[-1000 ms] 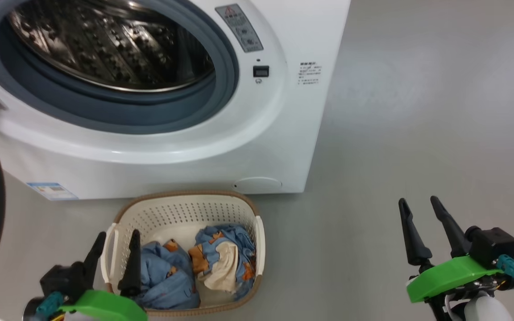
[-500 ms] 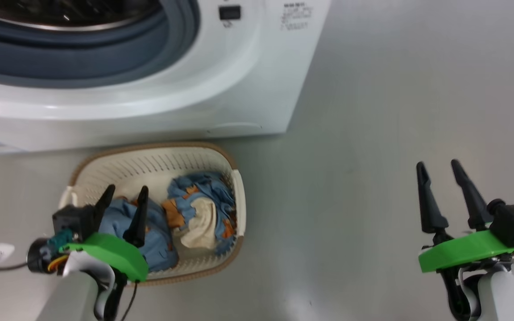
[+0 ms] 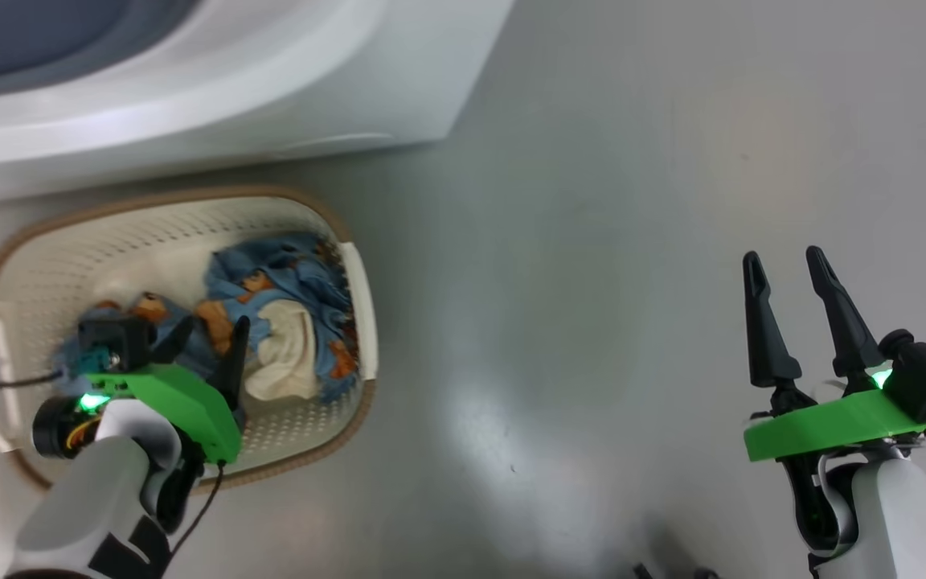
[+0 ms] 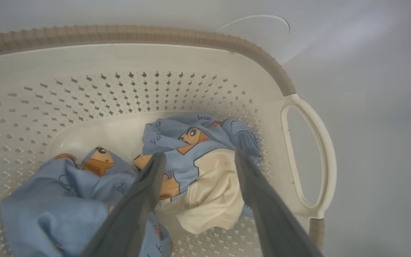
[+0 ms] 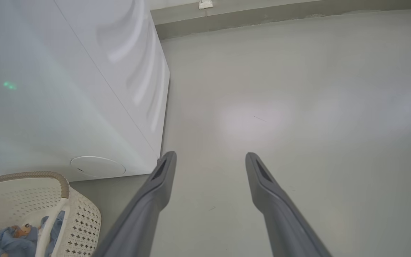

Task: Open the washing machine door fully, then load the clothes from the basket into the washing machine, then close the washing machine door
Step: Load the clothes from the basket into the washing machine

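Glossy grey floor (image 3: pixel 632 201), soft glare

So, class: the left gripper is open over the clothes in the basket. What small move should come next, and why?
Probably lower the left gripper and close it: its open fingers bracket the cream lining of the clothes in the basket, nothing held yet.
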Motion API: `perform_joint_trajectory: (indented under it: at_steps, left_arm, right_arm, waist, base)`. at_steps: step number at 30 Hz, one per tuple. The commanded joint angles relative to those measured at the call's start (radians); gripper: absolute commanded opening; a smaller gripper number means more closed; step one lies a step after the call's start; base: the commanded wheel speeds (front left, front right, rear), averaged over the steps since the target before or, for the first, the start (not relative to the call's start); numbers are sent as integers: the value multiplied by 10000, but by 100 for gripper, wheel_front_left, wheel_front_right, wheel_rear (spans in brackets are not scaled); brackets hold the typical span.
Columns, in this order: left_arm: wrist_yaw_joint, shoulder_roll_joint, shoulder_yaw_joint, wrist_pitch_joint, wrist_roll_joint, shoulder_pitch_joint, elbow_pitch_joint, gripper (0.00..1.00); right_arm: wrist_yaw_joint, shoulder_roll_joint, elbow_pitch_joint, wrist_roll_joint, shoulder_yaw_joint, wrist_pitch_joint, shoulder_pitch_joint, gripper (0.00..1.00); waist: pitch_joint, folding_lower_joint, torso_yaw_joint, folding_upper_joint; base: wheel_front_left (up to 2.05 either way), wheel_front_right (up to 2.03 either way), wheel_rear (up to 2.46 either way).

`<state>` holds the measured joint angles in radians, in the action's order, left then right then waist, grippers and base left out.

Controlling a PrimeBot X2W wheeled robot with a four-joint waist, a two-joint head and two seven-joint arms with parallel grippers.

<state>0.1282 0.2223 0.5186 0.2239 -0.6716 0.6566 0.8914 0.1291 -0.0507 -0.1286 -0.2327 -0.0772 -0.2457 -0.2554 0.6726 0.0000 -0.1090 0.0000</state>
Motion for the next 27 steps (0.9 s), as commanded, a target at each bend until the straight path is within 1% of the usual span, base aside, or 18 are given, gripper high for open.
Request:
perform_joint_trajectory:
  at_steps: [1, 7, 10, 13, 17, 21, 23, 27]
  left_arm:
    - [25, 475, 69, -143, -287, 109, 44, 100]
    - [25, 1015, 1182, -865, -1609, 741, 344, 100]
    - [25, 1171, 1576, -1284, -2170, 1023, 456, 100]
    - [25, 1317, 1850, -1439, -2641, 1263, 569, 100]
    - [25, 1366, 2321, -1879, -3343, 1437, 439, 100]
    - [25, 1498, 2873, -2222, -3732, 1672, 539, 100]
    - [25, 1473, 2966, -2281, -3908, 1869, 868, 100]
    - [25, 1282, 3195, -2338, -3916, 2356, 1804, 100]
  right_arm:
    - [16, 5, 212, -123, 293, -114, -12, 100]
    - [16, 5, 271, -450, 528, -154, -177, 100]
    - [16, 5, 390, -568, 626, -157, -220, 100]
    - [16, 5, 463, -710, 720, -158, -222, 100]
    - [16, 5, 527, -801, 802, -159, -148, 100]
    - [16, 5, 615, -844, 854, -159, -26, 100]
    - [16, 5, 677, -838, 840, -159, 63, 100]
    - [16, 5, 806, -776, 816, -159, 250, 100]
  waist:
    - [804, 0, -748, 0]
    - [1420, 0, -1272, 0]
    - [1648, 0, -1498, 0]
    - [1770, 0, -1668, 0]
    - [1852, 0, -1802, 0]
    - [1909, 0, -1901, 0]
    - [1949, 0, -1910, 0]
    - [2046, 0, -1890, 0]
  base:
    - [0, 0, 0]
    - [0, 0, 0]
    - [0, 0, 0]
    - [0, 0, 0]
    - [0, 0, 0]
    - [0, 0, 0]
    - [0, 0, 0]
    - [0, 0, 0]
